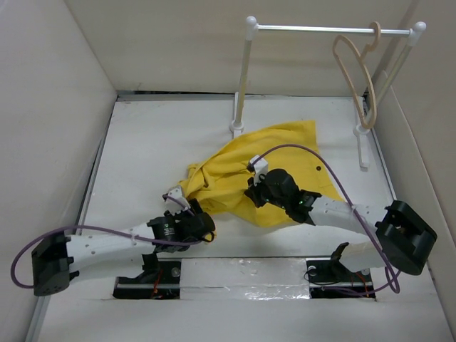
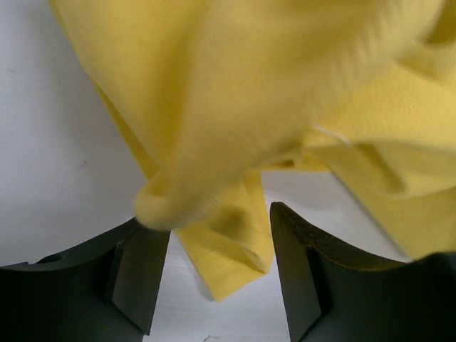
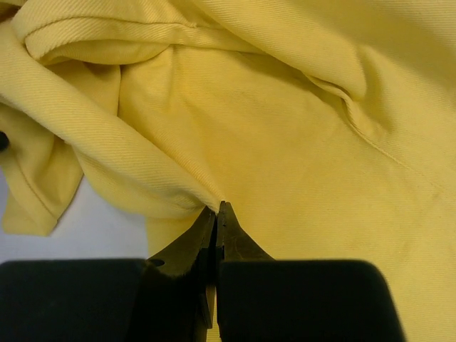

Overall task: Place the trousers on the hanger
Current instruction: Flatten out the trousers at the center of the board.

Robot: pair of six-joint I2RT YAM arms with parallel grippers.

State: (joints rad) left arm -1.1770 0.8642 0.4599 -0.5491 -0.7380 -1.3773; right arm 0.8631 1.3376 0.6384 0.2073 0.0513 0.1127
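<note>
The yellow trousers lie crumpled in a heap on the white table, mid-scene. The pale beige hanger hangs by its hook from the rack bar at the back right, well away from both arms. My left gripper sits at the heap's near-left edge. In the left wrist view it is open, and a loose corner of the trousers droops between the fingers without being pinched. My right gripper is near the heap's middle. In its wrist view its tips are shut on a fold of the trousers.
A white-posted rack with a metal bar stands at the back of the table, its feet beside the trousers' far edge. White walls box in the table on the left, right and back. Purple cables loop over both arms.
</note>
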